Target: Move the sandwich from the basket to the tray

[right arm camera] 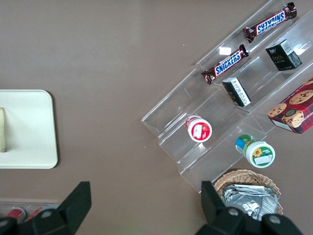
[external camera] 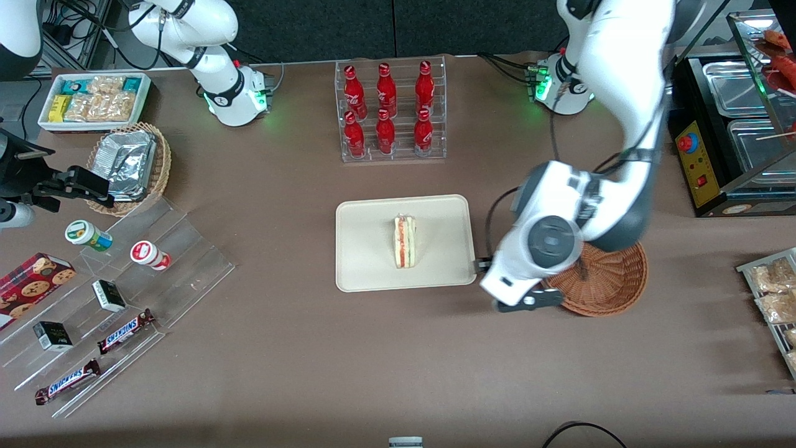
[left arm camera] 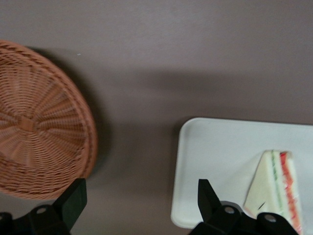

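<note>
The left arm bends low, and its gripper (left arm camera: 139, 205) points downward with fingers (left arm camera: 73, 198) spread wide, holding nothing.

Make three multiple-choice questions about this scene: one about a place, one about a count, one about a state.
1. Where does the triangular cream sandwich lie?
A. in the round reddish-brown wicker basket
B. on the flat cream tray
C. on the bare table

2. How many red bottles stand in the clear rack?
A. four
B. six
C. eight

3. How is the left gripper?
A. open, empty
B. shut on the sandwich
C. shut on the basket

Answers: 1 B, it rests on the tray. 2 B, two rows of three. 3 A, its fingers are spread over the table between basket and tray.
</note>
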`<act>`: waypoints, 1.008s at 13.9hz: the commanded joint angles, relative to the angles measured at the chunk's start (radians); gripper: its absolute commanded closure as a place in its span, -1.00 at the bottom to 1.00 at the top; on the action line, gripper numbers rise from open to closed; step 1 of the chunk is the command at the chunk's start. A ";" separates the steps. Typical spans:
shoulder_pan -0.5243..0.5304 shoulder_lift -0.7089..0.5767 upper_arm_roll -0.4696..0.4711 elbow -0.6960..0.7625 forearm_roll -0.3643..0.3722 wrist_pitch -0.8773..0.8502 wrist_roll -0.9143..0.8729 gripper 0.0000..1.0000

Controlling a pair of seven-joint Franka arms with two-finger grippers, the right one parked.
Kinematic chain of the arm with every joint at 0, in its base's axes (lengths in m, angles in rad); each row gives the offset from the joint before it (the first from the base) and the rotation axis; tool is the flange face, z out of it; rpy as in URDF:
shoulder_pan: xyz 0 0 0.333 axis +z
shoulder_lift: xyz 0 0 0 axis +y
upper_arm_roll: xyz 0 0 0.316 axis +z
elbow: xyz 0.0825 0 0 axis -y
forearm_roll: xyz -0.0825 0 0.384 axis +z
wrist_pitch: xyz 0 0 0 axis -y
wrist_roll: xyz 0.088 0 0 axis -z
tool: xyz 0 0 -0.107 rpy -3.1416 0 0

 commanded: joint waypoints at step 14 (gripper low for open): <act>0.388 -0.573 -0.075 -0.288 -0.005 -0.303 0.468 -1.00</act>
